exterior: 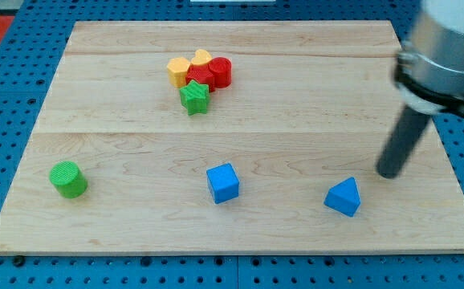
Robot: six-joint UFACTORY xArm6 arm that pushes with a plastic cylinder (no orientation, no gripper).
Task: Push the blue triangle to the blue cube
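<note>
The blue triangle (343,197) lies on the wooden board near the view's bottom right. The blue cube (223,183) sits to its left, near the bottom centre, well apart from it. My tip (389,173) rests on the board just up and to the right of the blue triangle, a short gap away and not touching it. The dark rod rises from there toward the view's upper right.
A green cylinder (68,179) stands at the bottom left. Near the top centre is a tight cluster: a green star (193,97), a red star (200,77), a red cylinder (220,71) and two yellow blocks (179,70) (201,58). The board's edge (240,245) runs along the bottom.
</note>
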